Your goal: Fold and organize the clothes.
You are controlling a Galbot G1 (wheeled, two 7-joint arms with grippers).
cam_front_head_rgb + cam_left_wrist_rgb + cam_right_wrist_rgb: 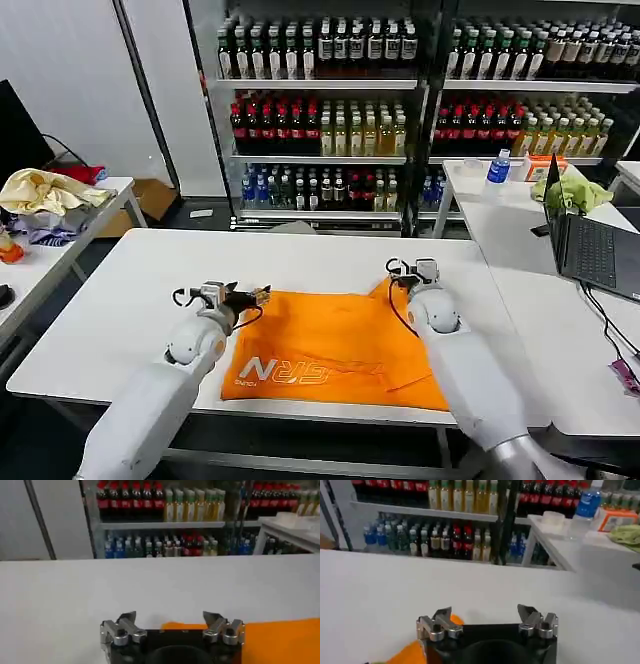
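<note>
Orange T-shirt (335, 350) – long axis left-right, lettering nearest

We see a bright orange T-shirt (335, 345) with white block lettering along its near left part, lying on a plain white table (130, 300). On the far left sit pale yellow and purple cloths (40, 195), and far right a lime-green cloth (580, 193).

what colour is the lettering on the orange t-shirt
White block lettering on the bright orange T-shirt, clearest in the head view.
</note>
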